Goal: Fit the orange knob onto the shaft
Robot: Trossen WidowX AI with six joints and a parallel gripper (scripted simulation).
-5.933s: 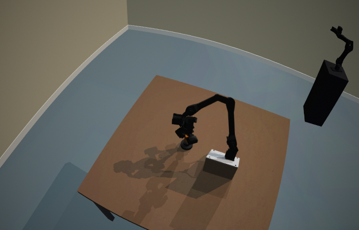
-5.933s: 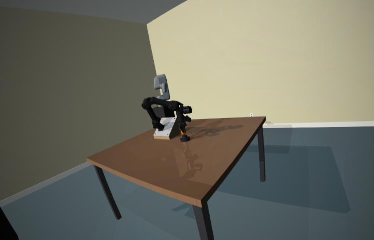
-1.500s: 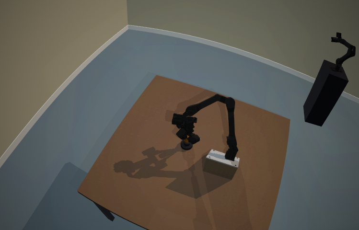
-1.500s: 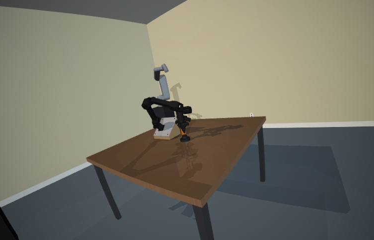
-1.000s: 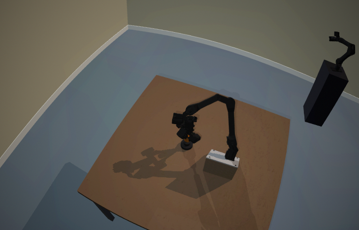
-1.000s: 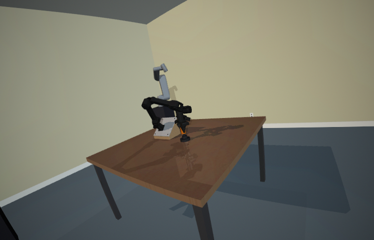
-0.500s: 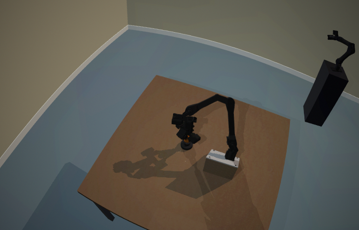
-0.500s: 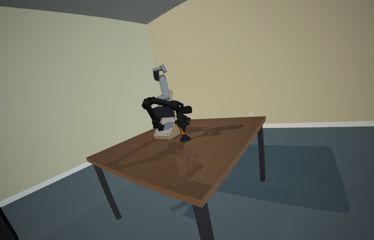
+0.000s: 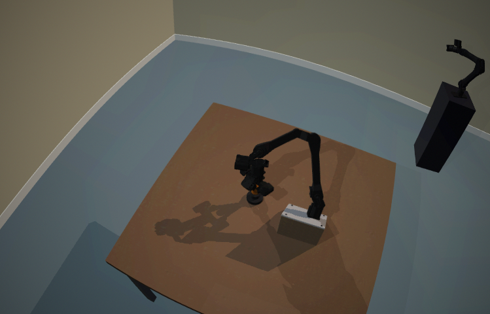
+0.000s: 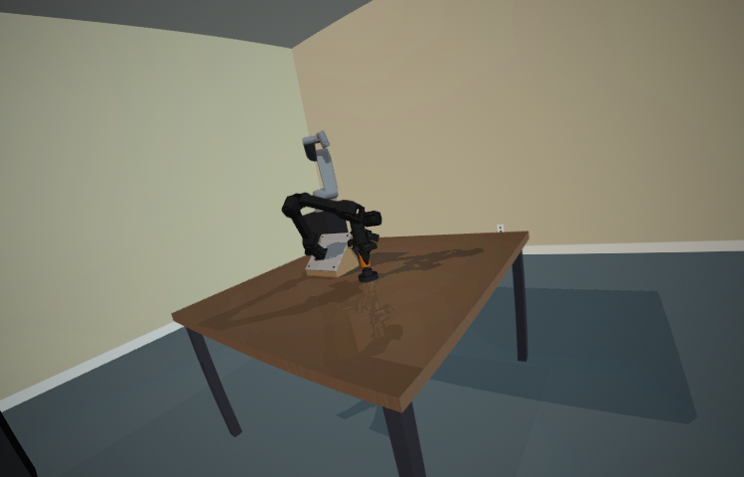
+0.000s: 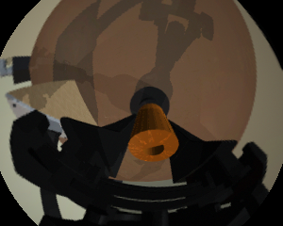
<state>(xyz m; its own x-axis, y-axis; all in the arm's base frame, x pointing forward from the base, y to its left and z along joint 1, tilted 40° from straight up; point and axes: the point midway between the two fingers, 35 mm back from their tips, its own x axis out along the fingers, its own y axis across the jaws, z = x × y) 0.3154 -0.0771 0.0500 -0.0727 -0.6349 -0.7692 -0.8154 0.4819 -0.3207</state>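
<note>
My gripper (image 9: 255,189) (image 10: 365,259) (image 11: 150,119) points down and is shut on the orange knob (image 9: 255,191) (image 10: 366,263) (image 11: 153,134), one finger on each side. The knob is over the round dark pedestal (image 9: 254,200) (image 10: 368,277) (image 11: 136,104). In the exterior view a narrower dark part shows between the knob's lower end and the pedestal's wide base. The wrist view shows the knob's near end face with a dark hole that has a flat side. The shaft's flat side is hidden, and I cannot tell whether the shaft is inside the knob.
The arm's base stands on a sloped box (image 9: 301,225) (image 10: 328,253) (image 11: 61,96) beside the pedestal on the brown table (image 9: 185,174) (image 10: 305,331). A black stand (image 9: 443,128) with another arm (image 9: 475,70) is beyond the table. Arm shadows cross the table top.
</note>
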